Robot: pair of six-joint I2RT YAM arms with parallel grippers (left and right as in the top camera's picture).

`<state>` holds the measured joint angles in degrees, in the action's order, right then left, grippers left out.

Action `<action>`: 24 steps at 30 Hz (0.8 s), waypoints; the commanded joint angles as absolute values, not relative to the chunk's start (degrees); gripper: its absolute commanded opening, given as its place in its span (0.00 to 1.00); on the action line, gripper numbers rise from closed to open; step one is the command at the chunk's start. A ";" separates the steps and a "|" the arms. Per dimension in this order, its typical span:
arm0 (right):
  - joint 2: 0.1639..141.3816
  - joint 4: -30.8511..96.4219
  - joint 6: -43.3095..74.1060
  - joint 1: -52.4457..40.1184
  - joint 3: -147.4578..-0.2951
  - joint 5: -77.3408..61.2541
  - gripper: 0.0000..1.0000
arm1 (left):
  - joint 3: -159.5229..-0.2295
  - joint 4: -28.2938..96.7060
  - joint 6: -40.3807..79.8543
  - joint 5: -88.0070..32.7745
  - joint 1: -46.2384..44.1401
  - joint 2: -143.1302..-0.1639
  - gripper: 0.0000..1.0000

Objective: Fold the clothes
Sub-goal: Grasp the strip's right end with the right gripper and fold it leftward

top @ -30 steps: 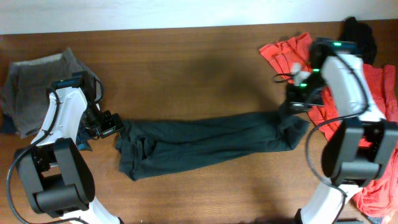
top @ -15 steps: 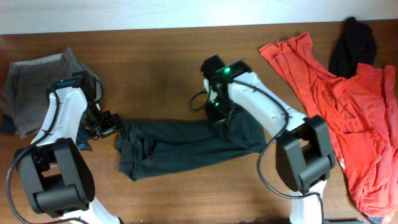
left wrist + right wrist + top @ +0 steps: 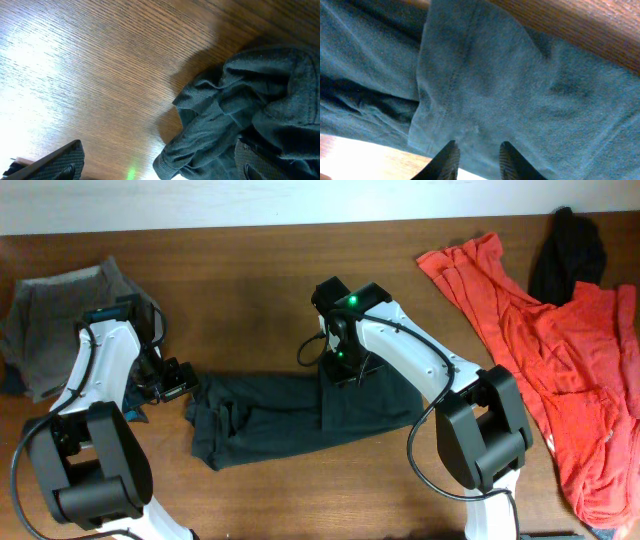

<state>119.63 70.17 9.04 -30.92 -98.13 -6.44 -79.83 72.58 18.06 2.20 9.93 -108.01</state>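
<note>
A dark T-shirt (image 3: 290, 415) lies across the middle of the table, its right end doubled back over the middle as a flap (image 3: 365, 395). My right gripper (image 3: 342, 366) hovers over the flap's left edge. In the right wrist view its fingers (image 3: 451, 161) stand slightly apart just above the cloth (image 3: 510, 85), and the gripper (image 3: 479, 162) is open with nothing pinched. My left gripper (image 3: 190, 388) is at the shirt's rumpled left end and is wide open (image 3: 155, 169). The bunched hem (image 3: 225, 115) lies below its right finger. A coral-red T-shirt (image 3: 560, 350) and a small black piece (image 3: 568, 255) lie at the right.
A grey folded garment (image 3: 60, 320) lies at the far left, behind the left arm. Bare wooden table (image 3: 250, 290) stretches behind the dark shirt. The red shirt covers the right edge down to the front corner.
My right arm swept from the table's right side to the middle, carrying the dark shirt's right end over itself. Its jaws have since parted. The left arm has not moved.
</note>
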 commanded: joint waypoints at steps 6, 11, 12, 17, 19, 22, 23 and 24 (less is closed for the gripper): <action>118.26 70.96 11.35 -31.00 -97.97 -2.13 0.26 | -80.73 72.66 18.83 2.61 10.26 -107.00 0.96; 118.45 67.02 11.07 -31.64 -96.55 1.45 0.26 | -80.73 72.77 18.81 1.32 10.26 -107.00 0.96; 118.45 65.45 11.05 -31.64 -95.92 2.00 0.26 | -80.73 72.88 18.81 0.54 10.26 -107.00 0.96; 118.45 58.00 11.05 -31.66 -91.09 1.67 0.26 | -80.73 72.86 17.06 -3.79 10.24 -107.00 0.99; 118.45 55.22 11.03 -31.90 -87.74 -0.56 0.26 | -80.73 72.86 16.62 -4.73 10.24 -107.00 0.99; 118.45 53.25 11.05 -32.36 -83.79 -4.45 0.26 | -80.73 72.82 16.64 -4.75 10.24 -107.00 0.99; 118.45 52.88 11.05 -32.62 -82.67 -5.50 0.26 | -80.73 72.82 16.64 -4.75 10.24 -107.00 0.99; 118.45 52.38 11.07 -32.91 -81.38 -6.04 0.26 | -80.73 72.82 16.64 -4.75 10.24 -107.00 0.99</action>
